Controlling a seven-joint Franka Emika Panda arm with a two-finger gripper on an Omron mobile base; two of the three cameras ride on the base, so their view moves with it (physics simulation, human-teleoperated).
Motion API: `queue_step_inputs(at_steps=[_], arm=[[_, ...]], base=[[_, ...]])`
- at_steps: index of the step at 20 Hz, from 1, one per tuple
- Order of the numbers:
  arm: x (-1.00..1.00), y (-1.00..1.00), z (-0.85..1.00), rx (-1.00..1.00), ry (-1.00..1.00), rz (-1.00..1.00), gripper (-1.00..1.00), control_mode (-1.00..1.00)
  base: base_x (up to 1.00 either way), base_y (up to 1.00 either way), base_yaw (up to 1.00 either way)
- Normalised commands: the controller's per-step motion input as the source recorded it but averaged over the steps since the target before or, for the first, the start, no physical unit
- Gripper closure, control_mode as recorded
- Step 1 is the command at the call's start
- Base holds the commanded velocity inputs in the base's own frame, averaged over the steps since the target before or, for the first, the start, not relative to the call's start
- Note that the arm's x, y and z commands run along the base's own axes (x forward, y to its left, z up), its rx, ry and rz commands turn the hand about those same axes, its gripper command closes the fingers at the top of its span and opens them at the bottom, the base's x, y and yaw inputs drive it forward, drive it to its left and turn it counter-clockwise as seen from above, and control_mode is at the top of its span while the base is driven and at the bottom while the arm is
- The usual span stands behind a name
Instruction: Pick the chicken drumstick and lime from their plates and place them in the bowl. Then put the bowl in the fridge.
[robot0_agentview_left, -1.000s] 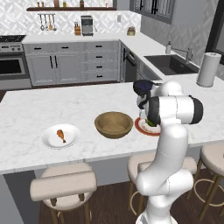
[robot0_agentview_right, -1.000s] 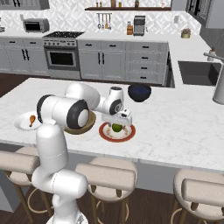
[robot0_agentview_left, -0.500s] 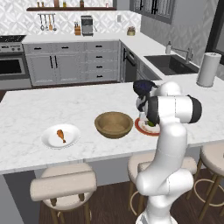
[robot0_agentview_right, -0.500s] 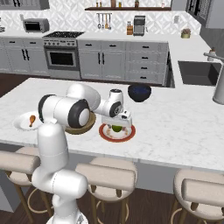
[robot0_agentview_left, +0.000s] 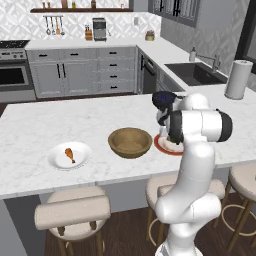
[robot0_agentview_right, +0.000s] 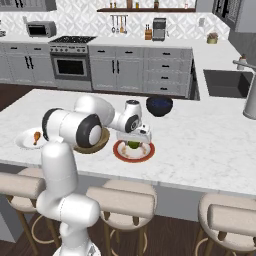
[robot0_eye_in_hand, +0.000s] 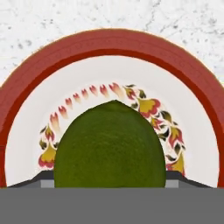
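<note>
Two plates sit on the counter. Lime (robot0_eye_in_hand: 110, 146) lies mid red-rimmed plate (robot0_agentview_right: 120, 153), near the counter's front edge, gripper (robot0_agentview_right: 134, 144) low over it, fingers straddling, likely to pinch it. Whether the pincer has clenched on the fruit, cannot tell. Drumstick (robot0_agentview_left: 69, 154) waits on the white plate (robot0_agentview_left: 55, 161); bowl (robot0_agentview_left: 130, 142) stands between the plates, empty.

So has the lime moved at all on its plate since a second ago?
No. In the right base view the lime sits at the same spot on the red-rimmed plate, beside the wooden bowl, with the hand down over it.
</note>
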Motion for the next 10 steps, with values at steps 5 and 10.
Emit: queue_step_inputs(at_steps=[5, 10], arm=[[-0.13, 0.34, 0.96, 0.0, -0.13, 0.04, 1.0, -1.0], [-0.44, 0.59, 1.0, 0.0, -0.24, 0.09, 1.0, -1.0]], base=[[0.0, 0.0, 0.0], [0.0, 0.0, 0.0]])
